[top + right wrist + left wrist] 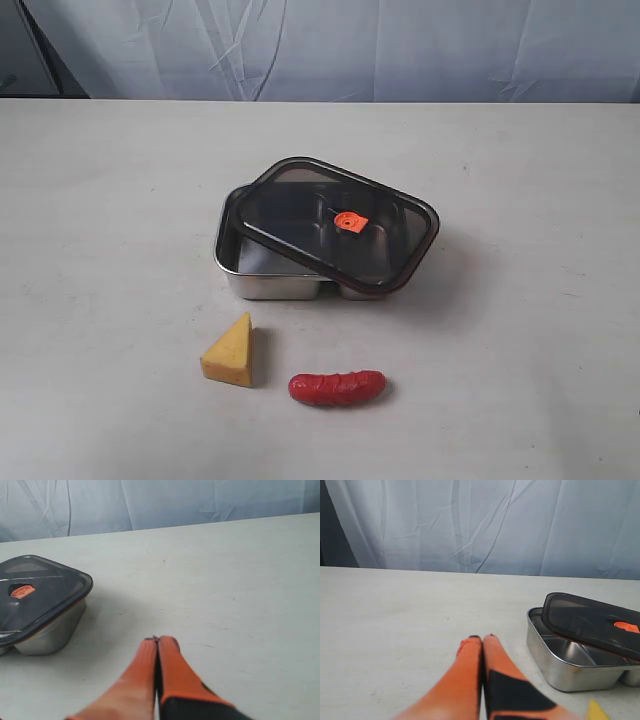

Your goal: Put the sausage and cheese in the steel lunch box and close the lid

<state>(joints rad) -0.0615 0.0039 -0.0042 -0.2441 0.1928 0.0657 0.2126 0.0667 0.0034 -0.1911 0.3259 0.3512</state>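
Though both in shot on the wrist cameras, nothing gripped by either one. On the left gripper (482,639): orange fingers pressed flat together, pinching nothing, stretched out over the pale table (395,630), with the steel lunch box (560,672) near but apart. On the right gripper (157,641), same story: tips squeezed tight, nothing between them, a corner of the box close by, no contact.

Over to the exterior view. Mid-table, the box, its near-left part uncovered and showing bare shiny steel and a bit of the divider. Across it, the lid (290,215), laid crooked, turned at an angle, resting on the rim and overhanging on the right, orange valve tab (350,221) at its centre. Not shut.

Out in front, on the table and clear of the box: the cheese (232,352), narrow tip aimed at the box, and just beside it to the right, the sausage (338,387), lying flat crosswise. Small gap between the two. Behind everything, a pale blue curtain (400,50).
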